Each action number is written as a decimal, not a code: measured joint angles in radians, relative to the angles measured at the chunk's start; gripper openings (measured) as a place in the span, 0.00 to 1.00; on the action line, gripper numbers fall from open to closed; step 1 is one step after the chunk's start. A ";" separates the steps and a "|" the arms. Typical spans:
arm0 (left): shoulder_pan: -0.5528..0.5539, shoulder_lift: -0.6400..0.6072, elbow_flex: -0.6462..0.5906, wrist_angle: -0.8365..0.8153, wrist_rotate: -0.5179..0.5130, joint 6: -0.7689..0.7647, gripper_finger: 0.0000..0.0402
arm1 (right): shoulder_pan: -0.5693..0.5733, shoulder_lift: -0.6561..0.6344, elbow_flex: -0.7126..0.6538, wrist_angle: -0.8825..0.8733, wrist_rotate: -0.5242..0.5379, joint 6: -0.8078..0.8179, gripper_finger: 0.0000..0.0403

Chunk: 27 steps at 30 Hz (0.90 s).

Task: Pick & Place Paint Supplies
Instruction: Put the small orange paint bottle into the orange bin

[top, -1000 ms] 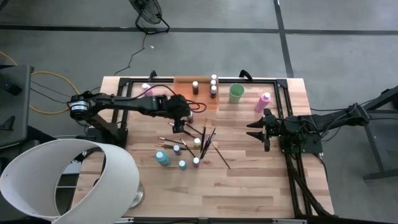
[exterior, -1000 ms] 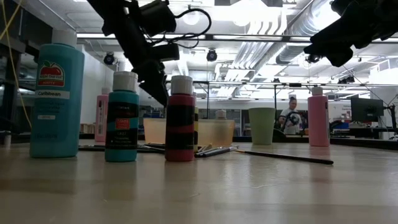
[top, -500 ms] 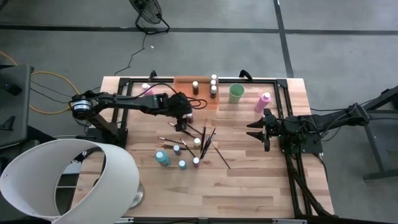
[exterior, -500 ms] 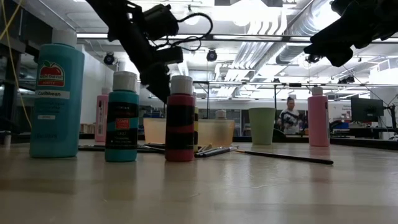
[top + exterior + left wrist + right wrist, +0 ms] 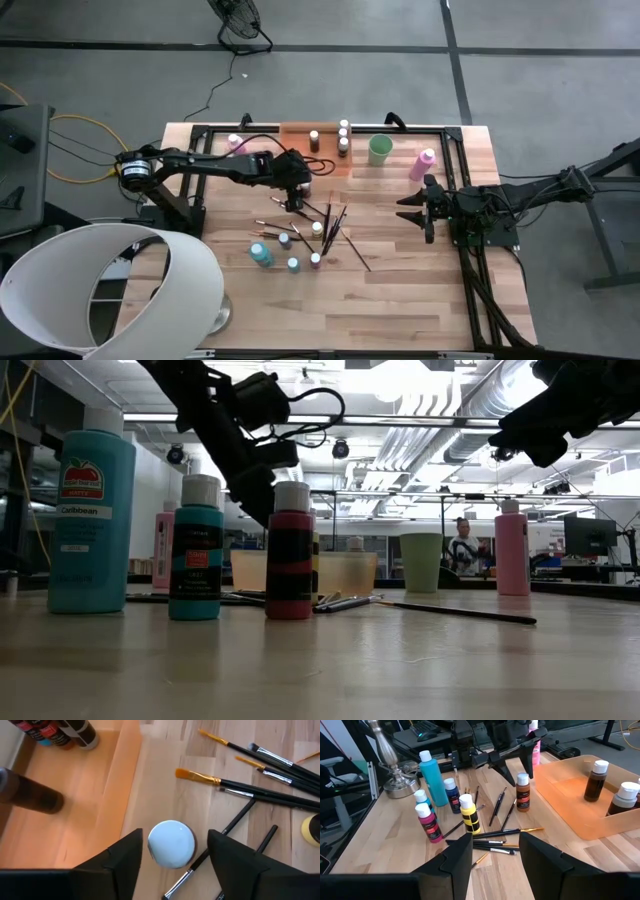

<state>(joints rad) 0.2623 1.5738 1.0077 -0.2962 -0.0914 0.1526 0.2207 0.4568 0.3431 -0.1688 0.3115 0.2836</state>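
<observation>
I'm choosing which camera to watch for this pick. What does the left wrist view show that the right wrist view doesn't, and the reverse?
Only the left wrist view looks straight down on the white cap of a bottle between the open jaws of the left gripper. Only the right wrist view shows that bottle's brown body, plus the tall teal bottle. Both show the orange tray and scattered paintbrushes.
</observation>
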 joint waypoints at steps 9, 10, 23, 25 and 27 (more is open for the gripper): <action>0.000 0.000 0.000 -0.010 0.007 -0.004 0.28 | 0.000 0.000 0.000 0.000 0.000 0.000 0.39; 0.000 0.000 0.000 -0.009 0.007 -0.004 0.28 | 0.000 0.000 0.000 0.000 0.000 0.000 0.39; 0.000 0.000 0.013 -0.019 0.006 -0.060 0.30 | 0.000 0.000 0.000 0.008 0.002 0.007 0.39; 0.000 0.000 0.038 -0.038 0.006 -0.059 0.28 | 0.000 0.000 0.000 0.030 0.003 0.004 0.39; 0.000 0.000 0.063 -0.046 0.007 -0.060 0.28 | 0.000 0.000 0.000 0.067 0.002 0.029 0.39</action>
<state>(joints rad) 0.2619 1.5734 1.0708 -0.3421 -0.0844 0.0931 0.2204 0.4572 0.3431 -0.1021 0.3134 0.3129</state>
